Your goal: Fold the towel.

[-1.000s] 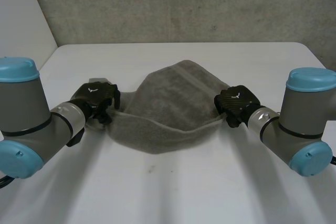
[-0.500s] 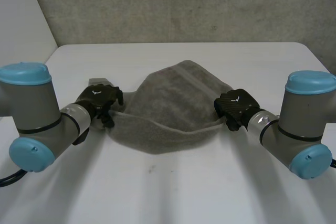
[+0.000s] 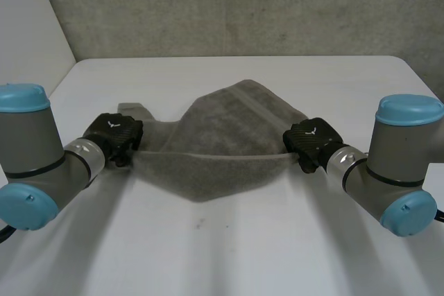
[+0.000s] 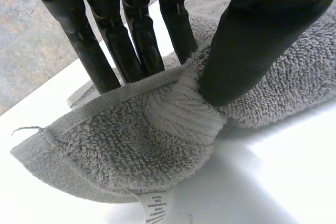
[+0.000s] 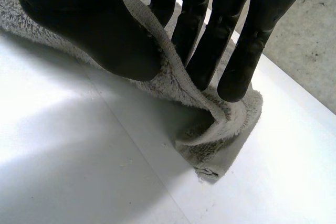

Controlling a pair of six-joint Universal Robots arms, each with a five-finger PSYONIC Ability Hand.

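Note:
A grey towel (image 3: 218, 140) lies bunched in the middle of the white table, its near edge stretched taut between my two hands. My left hand (image 3: 113, 136) pinches the towel's left corner (image 4: 173, 103) between thumb and straight fingers; a white label (image 4: 157, 205) hangs from the hem below. My right hand (image 3: 310, 141) grips the right corner, the towel (image 5: 210, 129) edge pinched between its thumb and fingers, with the corner drooping onto the table.
The white table (image 3: 229, 247) has bare room in front of the towel and behind it. A grey concrete wall (image 3: 229, 5) stands past the table's far edge.
My left hand has closed on the towel corner and moved left, pulling the near edge straight. The right hand has kept its grip and place.

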